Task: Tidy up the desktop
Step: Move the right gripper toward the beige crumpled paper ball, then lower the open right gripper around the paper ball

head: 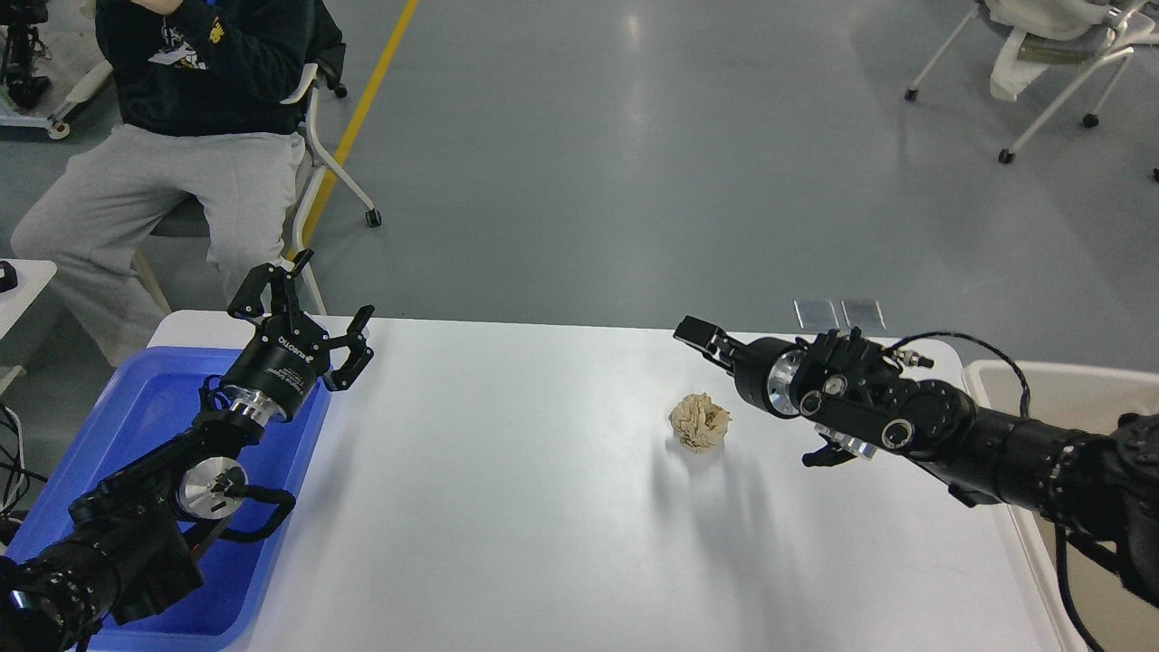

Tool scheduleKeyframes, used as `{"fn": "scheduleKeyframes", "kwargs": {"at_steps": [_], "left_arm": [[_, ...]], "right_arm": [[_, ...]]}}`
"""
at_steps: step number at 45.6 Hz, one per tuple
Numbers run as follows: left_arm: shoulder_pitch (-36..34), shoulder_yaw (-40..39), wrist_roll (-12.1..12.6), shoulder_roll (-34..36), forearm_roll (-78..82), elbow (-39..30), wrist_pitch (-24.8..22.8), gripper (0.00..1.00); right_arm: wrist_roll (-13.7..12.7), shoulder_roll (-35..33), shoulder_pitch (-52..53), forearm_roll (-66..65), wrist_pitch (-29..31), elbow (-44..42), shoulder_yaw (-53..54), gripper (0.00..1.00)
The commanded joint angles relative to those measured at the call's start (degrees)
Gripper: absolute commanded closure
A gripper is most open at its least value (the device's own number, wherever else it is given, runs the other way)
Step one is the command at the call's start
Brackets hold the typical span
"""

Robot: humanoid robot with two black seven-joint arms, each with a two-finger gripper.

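White desk (pixel 507 507) is sitting btwn blue tray (pixel 118 426) and beige bin (pixel 1068 398), crumpled paper ball (pixel 699 421) lying right of center. I'm hovering right end effector (pixel 756 394) near it, fingers spread; left end effector (pixel 312 312) spread over tray. Next: probably lowering, pinching ball.

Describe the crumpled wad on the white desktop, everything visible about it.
The crumpled wad is a small, beige-tan ball that looks like scrunched paper, with many folds and creases over its surface. It rests on the white desktop, right of center, and casts a soft shadow toward the near edge. Nothing grips or touches it. The right gripper hangs open just to its right, one finger hiding the other, and it stays clear of the wad.
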Motion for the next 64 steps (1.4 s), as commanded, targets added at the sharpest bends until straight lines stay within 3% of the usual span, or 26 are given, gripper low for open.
{"fn": "scheduleKeyframes", "kwargs": {"at_steps": [1, 20, 64], "left_arm": [[0.0, 0.0, 0.0, 0.0, 0.0, 0.0, 0.0, 0.00], [0.0, 0.0, 0.0, 0.0, 0.0, 0.0, 0.0, 0.00], [0.0, 0.0, 0.0, 0.0, 0.0, 0.0, 0.0, 0.00]], "right_arm": [[0.8, 6.8, -1.2, -2.8, -3.3, -7.6, -5.7, 0.00], [2.3, 9.0, -5.4, -5.3, -6.0, -17.0, -14.3, 0.00], [3.3, 9.0, -7.0, -6.0, -7.9, -15.1, -8.4, 0.00]]}}
